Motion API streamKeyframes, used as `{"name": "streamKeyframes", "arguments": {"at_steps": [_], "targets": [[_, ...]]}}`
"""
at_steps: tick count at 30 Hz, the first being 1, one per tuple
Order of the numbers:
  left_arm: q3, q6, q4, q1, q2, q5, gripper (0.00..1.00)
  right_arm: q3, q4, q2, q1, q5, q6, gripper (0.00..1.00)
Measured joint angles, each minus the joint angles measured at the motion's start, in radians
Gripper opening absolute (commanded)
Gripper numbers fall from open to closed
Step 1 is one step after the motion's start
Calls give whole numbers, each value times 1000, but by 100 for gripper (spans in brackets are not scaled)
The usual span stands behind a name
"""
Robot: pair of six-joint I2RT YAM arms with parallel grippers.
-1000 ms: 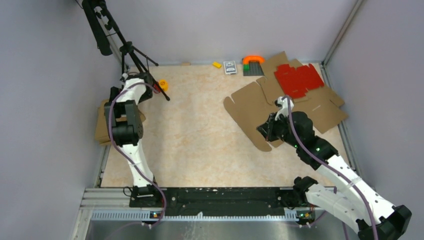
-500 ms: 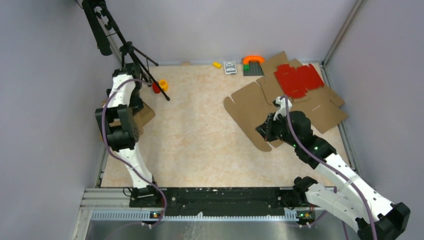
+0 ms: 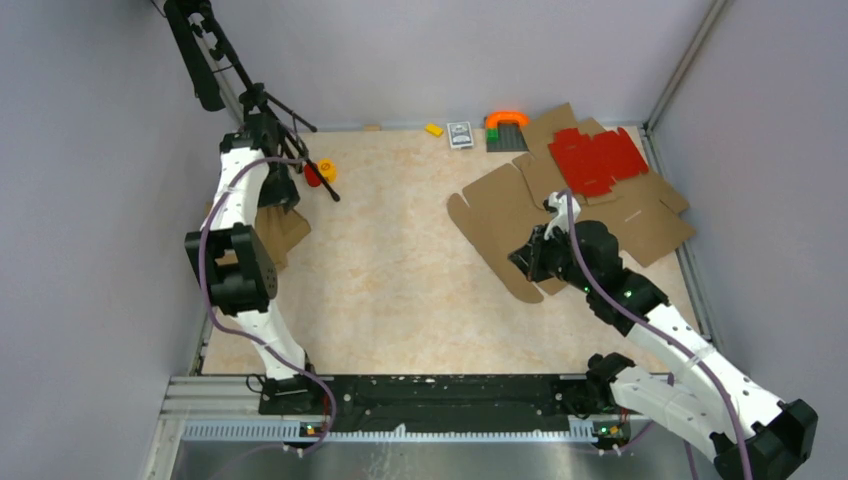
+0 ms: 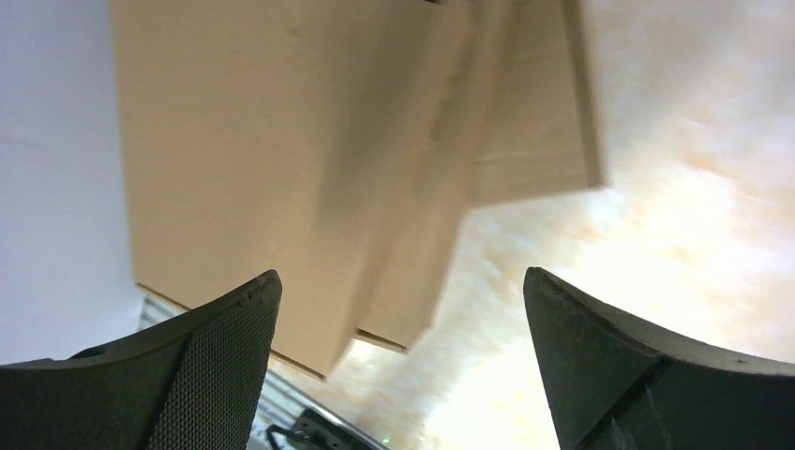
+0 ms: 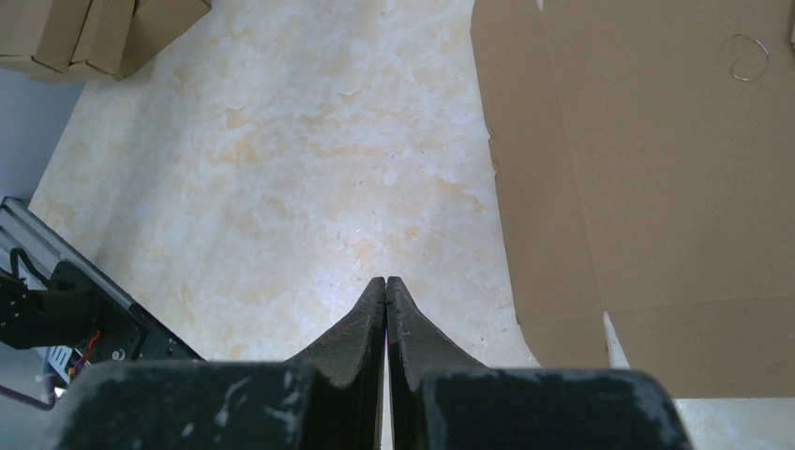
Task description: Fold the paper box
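The paper box (image 3: 503, 208) lies flat on the right half of the table as a large brown die-cut sheet; in the right wrist view the paper box (image 5: 656, 159) fills the right side. My right gripper (image 3: 520, 262) hovers at the sheet's near-left edge, its jaws pressed together with nothing between them. The right gripper (image 5: 385, 281) points at bare table just left of the sheet. My left gripper (image 3: 279, 194) hangs at the far left above a stack of folded cardboard (image 3: 277, 229). The left gripper (image 4: 401, 275) is wide open and empty.
A red die-cut sheet (image 3: 597, 158) rests on more brown cardboard (image 3: 655, 222) at the back right. A tripod (image 3: 262, 105), an orange-yellow piece (image 3: 326, 170), a small card (image 3: 460, 134) and a grey plate with an orange arch (image 3: 507, 130) stand along the back. Side walls are close.
My left arm has swung its wrist toward the back and stayed at about the same height. The right arm has crept slightly left, still shut.
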Motion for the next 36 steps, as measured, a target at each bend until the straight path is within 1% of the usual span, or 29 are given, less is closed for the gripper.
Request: {"name": "streamKeyframes", "arguments": {"at_steps": [3,4,5,7,9,10,11,14,16,17,21,23,24,28,31,34,36], "targets": [[-20,-15,38,-51,-66,77,99,0,11,15,0,-10,0,7],[-33,-21,52,-74,-87,92,99,0,15,20,0,-13,2,12],[-68,-32,82,-124,-131,119,99,0,21,25,0,-17,6,17],[-106,-40,114,-168,-172,147,99,-8,53,29,0,-32,17,32],[-190,-55,183,-223,-248,204,98,-41,112,25,0,-56,35,56],[-238,-60,224,-242,-290,236,98,-60,135,23,0,-66,50,65],[-294,-63,270,-257,-340,274,99,-92,175,18,0,-76,63,70],[-505,-65,468,-274,-504,397,99,-199,278,-10,0,-81,91,75],[-651,-63,599,-282,-600,454,99,-277,344,-43,0,-64,93,80],[-747,-59,688,-287,-654,476,99,-297,361,-55,0,-50,91,81],[-1010,-24,922,-298,-758,490,99,-335,439,-84,0,63,24,84],[-1096,2,1006,-299,-772,470,99,-335,481,-79,0,107,-18,85],[-1115,8,1030,-299,-772,457,99,-335,502,-72,0,136,-40,87],[-1131,51,1127,-299,-771,387,99,-335,550,-22,-10,228,-100,88],[-1132,103,1209,-298,-756,316,99,-335,578,26,-71,267,-130,87],[-1155,135,1291,-283,-732,276,99,-341,623,66,-211,235,-114,86],[-1186,153,1353,-270,-713,252,99,-354,671,109,-333,179,-104,86]]}}
